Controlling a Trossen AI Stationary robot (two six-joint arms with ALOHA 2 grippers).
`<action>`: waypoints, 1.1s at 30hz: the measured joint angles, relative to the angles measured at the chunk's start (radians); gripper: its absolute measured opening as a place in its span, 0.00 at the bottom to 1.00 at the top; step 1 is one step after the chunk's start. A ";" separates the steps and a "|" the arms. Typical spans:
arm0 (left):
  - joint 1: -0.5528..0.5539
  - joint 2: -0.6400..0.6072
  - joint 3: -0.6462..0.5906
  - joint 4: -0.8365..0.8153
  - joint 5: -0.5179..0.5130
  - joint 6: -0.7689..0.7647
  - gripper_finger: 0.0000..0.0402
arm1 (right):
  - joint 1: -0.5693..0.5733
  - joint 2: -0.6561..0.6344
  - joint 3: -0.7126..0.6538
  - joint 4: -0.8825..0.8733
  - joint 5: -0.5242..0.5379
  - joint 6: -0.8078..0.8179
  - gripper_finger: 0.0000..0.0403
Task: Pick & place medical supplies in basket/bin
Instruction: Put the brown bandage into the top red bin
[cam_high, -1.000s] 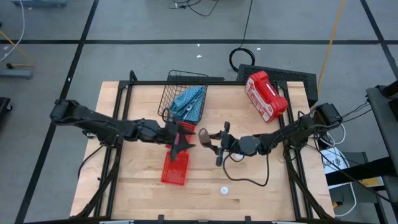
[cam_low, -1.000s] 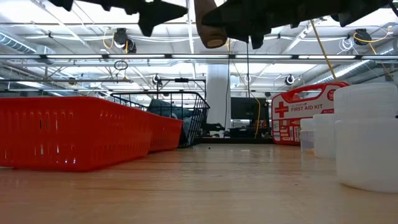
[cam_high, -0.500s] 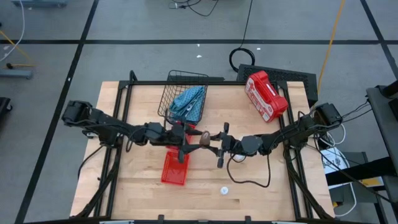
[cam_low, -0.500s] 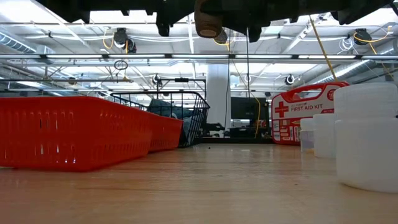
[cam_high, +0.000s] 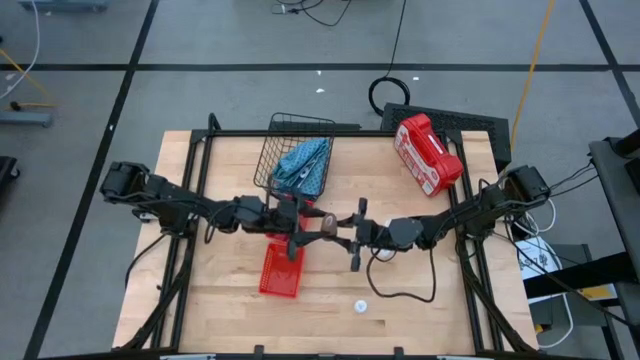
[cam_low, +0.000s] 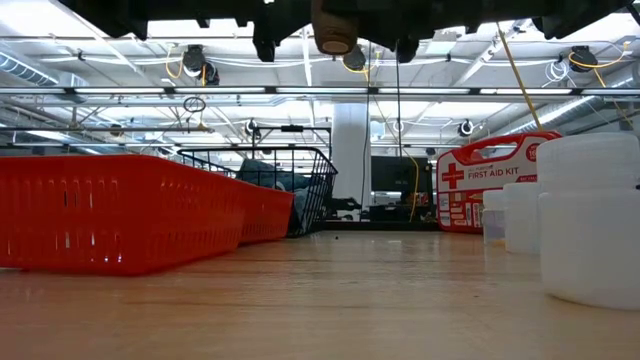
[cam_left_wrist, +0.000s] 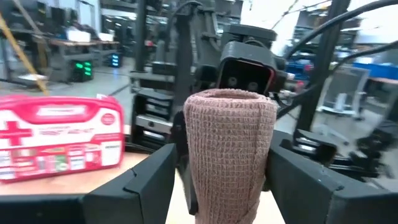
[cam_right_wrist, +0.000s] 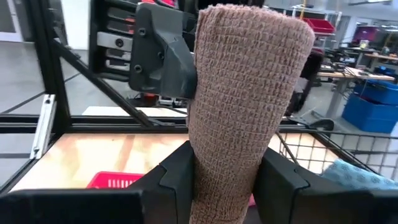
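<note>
The brown bandage roll (cam_high: 327, 226) hangs in the air above the table's middle, between my two grippers. My right gripper (cam_high: 342, 232) is shut on it, coming from the table's right. My left gripper (cam_high: 311, 224) comes from the left and stands open around the roll's other end (cam_left_wrist: 230, 143). The low view shows the roll (cam_low: 335, 35) high above the tabletop. A light-blue pouch (cam_high: 305, 165) lies in the black wire basket (cam_high: 300, 121). A tiny white vial (cam_high: 361, 306) stands near the table's near edge. My right gripper pinches the roll's one end (cam_right_wrist: 227, 162) between its two fingers (cam_right_wrist: 177, 177), coming about level from the table's right. The roll is lifted clear and juts toward the left gripper. My left gripper has a finger (cam_left_wrist: 146, 183) on each side of the roll's free end; I cannot tell whether they touch it.
A red perforated bin (cam_high: 282, 270) lies below and near of the left gripper, and red bins (cam_low: 120, 210) fill the low view's left. The red and white hard case (cam_high: 428, 152) sits at the far right. White vials (cam_low: 590, 230) stand close to the low camera.
My left gripper has moved toward the table's right, up to the roll, and now stands around its end. My right gripper has carried the roll a little to the left and upward. In the last half second both arms have nearly kept still.
</note>
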 joint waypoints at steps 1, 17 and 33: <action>0.001 0.000 0.000 -0.001 0.025 -0.009 0.60 | 0.000 0.000 0.000 0.000 -0.013 -0.004 0.30; 0.000 0.000 0.000 -0.010 0.218 -0.020 0.60 | -0.027 0.000 0.002 0.002 -0.291 -0.015 0.30; 0.033 -0.189 -0.001 -0.223 0.088 0.066 0.60 | -0.018 0.000 0.002 -0.026 -0.248 0.039 0.30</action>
